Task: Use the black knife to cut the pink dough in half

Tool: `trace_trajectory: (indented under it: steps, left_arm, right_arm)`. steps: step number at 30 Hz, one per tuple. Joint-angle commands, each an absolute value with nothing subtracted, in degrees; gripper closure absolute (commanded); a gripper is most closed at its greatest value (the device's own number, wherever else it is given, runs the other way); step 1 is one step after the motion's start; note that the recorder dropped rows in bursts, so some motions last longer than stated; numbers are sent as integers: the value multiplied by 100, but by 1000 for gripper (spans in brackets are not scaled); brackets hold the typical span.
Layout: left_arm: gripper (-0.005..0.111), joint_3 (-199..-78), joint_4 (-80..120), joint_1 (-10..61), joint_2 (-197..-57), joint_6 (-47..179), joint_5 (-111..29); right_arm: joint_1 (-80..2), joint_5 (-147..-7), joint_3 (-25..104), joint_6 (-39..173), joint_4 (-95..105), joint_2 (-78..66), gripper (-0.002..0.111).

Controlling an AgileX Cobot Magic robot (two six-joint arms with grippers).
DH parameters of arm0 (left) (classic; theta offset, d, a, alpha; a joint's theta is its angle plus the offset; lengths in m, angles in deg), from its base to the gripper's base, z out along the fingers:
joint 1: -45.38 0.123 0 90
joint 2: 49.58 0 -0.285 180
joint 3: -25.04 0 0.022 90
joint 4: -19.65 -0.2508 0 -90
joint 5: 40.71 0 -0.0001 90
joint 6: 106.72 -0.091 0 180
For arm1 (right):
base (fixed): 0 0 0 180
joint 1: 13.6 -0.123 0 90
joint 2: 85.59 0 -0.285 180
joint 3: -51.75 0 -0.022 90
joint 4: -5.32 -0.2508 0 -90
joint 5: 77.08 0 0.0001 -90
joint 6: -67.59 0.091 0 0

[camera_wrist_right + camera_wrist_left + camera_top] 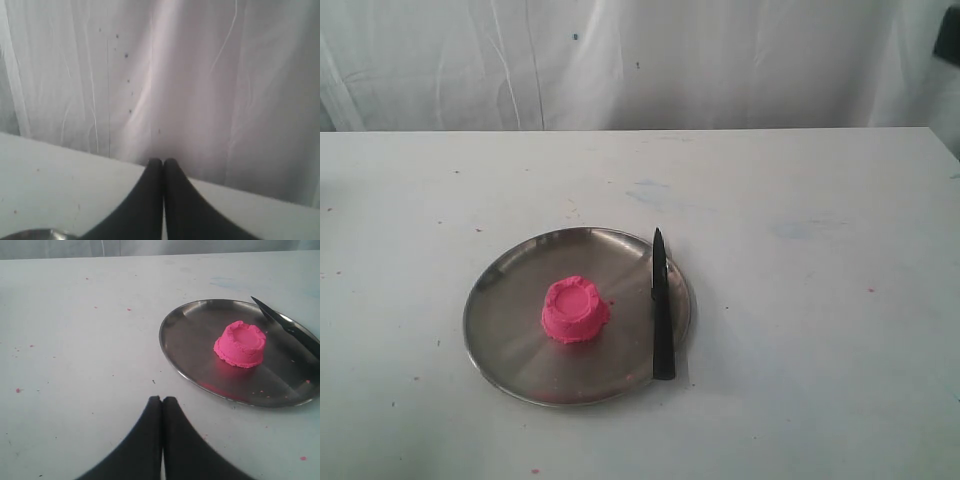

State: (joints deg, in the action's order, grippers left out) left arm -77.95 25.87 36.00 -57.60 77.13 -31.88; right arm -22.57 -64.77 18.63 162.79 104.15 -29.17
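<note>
The pink dough (574,310) (240,344) is one round cupcake-shaped lump with a dented top, standing in the middle of a round steel plate (510,320) (190,335). The black knife (662,305) (290,330) lies along the plate's right rim, tip pointing away and handle toward the front edge. My left gripper (162,399) is shut and empty, hovering over bare table short of the plate. My right gripper (163,161) is shut and empty, pointing at the white curtain beyond the table. Only a dark bit of an arm shows in the exterior view's top-right corner.
A white table (820,300) speckled with small pink crumbs carries the plate. A white curtain (640,60) (200,75) hangs behind the table's far edge. A sliver of the plate's rim (35,234) shows low in the right wrist view.
</note>
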Motion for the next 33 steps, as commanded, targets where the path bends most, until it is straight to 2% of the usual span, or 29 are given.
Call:
trace_trajectory:
  steps: [1,5,9,11,14,18,20,22,23,25,26,28,33]
  left_arm:
    - [107,-7774,2598,3618,-5737,7714,-3203]
    - [107,-7774,2598,3618,-5737,7714,-3203]
    - [107,-7774,2598,3618,-5737,7714,-3203]
    - [107,-7774,2598,3618,-5737,7714,-3203]
    - [107,-7774,2598,3618,-5737,7714,-3203]
    - [107,-7774,2598,3618,-5737,7714,-3203]
    - [107,-7774,2598,3618,-5737,7714,-3203]
    - [107,-7774,2598,3618,-5737,7714,-3203]
    - [107,-7774,2598,3618,-5737,7714,-3203]
    - [107,-7774,2598,3618,-5737,7714,-3203]
    - [107,-7774,2598,3618,-5737,7714,-3203]
    - [107,-7774,2598,3618,-5737,7714,-3203]
    - [107,-7774,2598,3618,-5737,7714,-3203]
  right_arm:
    - [-2219,-6322,1315,15084,8856,-2625,108]
    - [-2219,-5652,712,14385,7029,-2624,108]
    - [-2227,-3708,330,13417,6434,-2762,108]
    - [-2333,-2429,379,11586,6474,-2923,108]
    - [-2459,-2133,652,9533,6546,-3111,108]
    - [-2506,-3348,1376,7517,6515,-3296,108]
    - [-2506,-5020,1847,6952,6463,-3296,108]
    - [-2506,-7829,2211,7150,5924,-3245,108]
    - [-2506,-9634,2385,8004,5534,-3194,108]
    - [-2506,-11207,2376,9966,5112,-3171,108]
    - [-2506,-11514,2314,10529,4644,-3171,108]
    - [-2516,-11584,2096,9725,2621,-3184,108]
    - [-2516,-11300,1430,4675,-3158,-2907,108]
